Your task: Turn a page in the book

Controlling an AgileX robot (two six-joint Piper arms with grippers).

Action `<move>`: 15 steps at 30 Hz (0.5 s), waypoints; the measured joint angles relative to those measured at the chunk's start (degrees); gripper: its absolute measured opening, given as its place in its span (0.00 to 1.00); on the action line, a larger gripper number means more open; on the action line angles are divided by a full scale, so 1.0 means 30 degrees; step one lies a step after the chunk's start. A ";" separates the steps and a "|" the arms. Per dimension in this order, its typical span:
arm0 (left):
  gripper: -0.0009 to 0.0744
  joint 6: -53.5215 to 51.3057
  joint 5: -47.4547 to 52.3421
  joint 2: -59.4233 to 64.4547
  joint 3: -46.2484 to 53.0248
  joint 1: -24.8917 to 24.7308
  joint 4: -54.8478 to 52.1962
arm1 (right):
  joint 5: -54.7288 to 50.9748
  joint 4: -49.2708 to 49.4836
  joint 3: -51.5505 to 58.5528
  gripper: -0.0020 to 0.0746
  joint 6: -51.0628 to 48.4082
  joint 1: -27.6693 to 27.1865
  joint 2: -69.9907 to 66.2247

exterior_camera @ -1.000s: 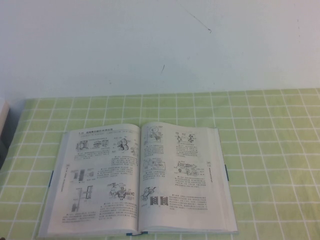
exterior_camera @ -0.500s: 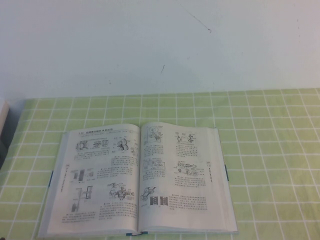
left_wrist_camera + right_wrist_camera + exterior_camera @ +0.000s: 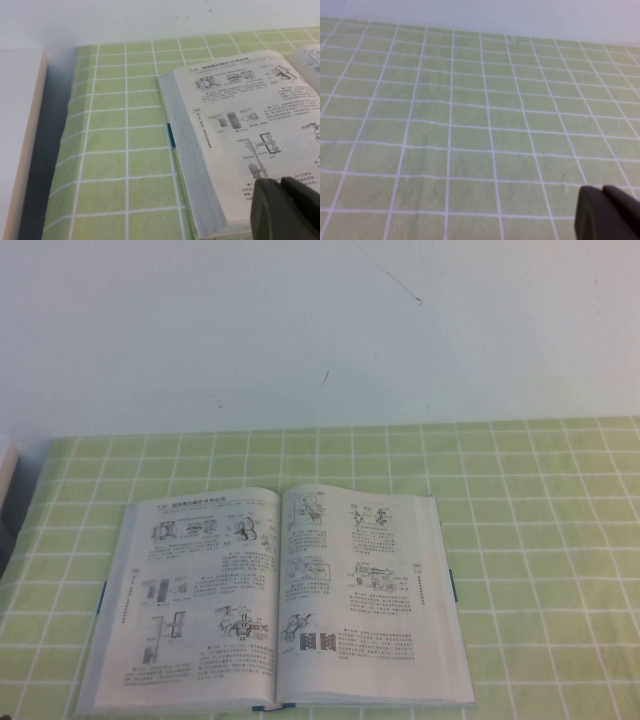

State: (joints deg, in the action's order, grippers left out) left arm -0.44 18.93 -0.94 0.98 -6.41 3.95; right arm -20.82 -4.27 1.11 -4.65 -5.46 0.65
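The book [image 3: 275, 595] lies open and flat on the table near its front edge, white pages printed with black machine drawings. Its right-hand page [image 3: 365, 590] lies flat, and a thin blue cover edge [image 3: 453, 585] shows beside it. Neither gripper appears in the high view. In the left wrist view, my left gripper [image 3: 281, 187] hangs shut and empty over the near corner of the book's [image 3: 240, 125] left leaf; I cannot tell if it touches the paper. My right gripper [image 3: 602, 192] is shut and empty above bare cloth, with no book in its view.
A green checked tablecloth [image 3: 540, 500] covers the table, with a white wall [image 3: 300, 330] behind it. A white block [image 3: 20, 140] stands off the table's left edge across a dark gap. Bare cloth lies to the right of the book.
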 joint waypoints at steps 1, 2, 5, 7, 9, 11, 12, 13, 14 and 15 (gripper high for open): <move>0.01 0.0000 0.0000 0.0000 0.0000 0.0000 0.0041 | 0.0000 0.0000 0.0000 0.02 0.0000 0.0000 0.0000; 0.01 0.0000 0.0000 0.0000 0.0000 0.0000 0.0078 | 0.0000 0.0000 0.0000 0.02 0.0000 0.0000 0.0000; 0.01 0.0000 0.0000 0.0000 0.0000 0.0000 0.0158 | 0.0000 0.0000 0.0000 0.02 0.0000 0.0000 0.0000; 0.01 0.0000 0.0000 0.0000 0.0000 0.0000 0.0198 | 0.0000 0.0000 0.0000 0.02 0.0000 0.0000 0.0000; 0.01 0.0000 0.0000 0.0000 0.0000 0.0000 0.0198 | 0.0000 0.0000 0.0000 0.02 0.0000 0.0000 0.0000; 0.01 0.0000 0.0000 0.0000 0.0000 0.0000 0.0240 | 0.0000 0.0000 0.0000 0.02 0.0000 0.0000 0.0000; 0.01 0.0000 0.0000 0.0000 0.0000 0.0000 0.0240 | 0.0000 0.0000 0.0000 0.02 0.0000 0.0000 0.0000; 0.01 0.0000 0.0000 0.0000 0.0000 0.0000 0.0240 | 0.0000 0.0000 0.0000 0.02 0.0000 0.0000 0.0000; 0.01 0.0000 0.0000 0.0000 0.0000 0.0000 0.0240 | 0.0000 0.0000 0.0000 0.02 0.0000 0.0000 0.0000; 0.01 0.0000 0.0000 0.0000 0.0000 0.0000 0.0240 | 0.0000 0.0000 0.0000 0.02 0.0000 0.0000 0.0000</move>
State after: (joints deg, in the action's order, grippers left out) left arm -0.44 18.93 -0.94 0.98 -6.41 4.67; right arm -20.82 -4.27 1.11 -4.65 -5.46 0.65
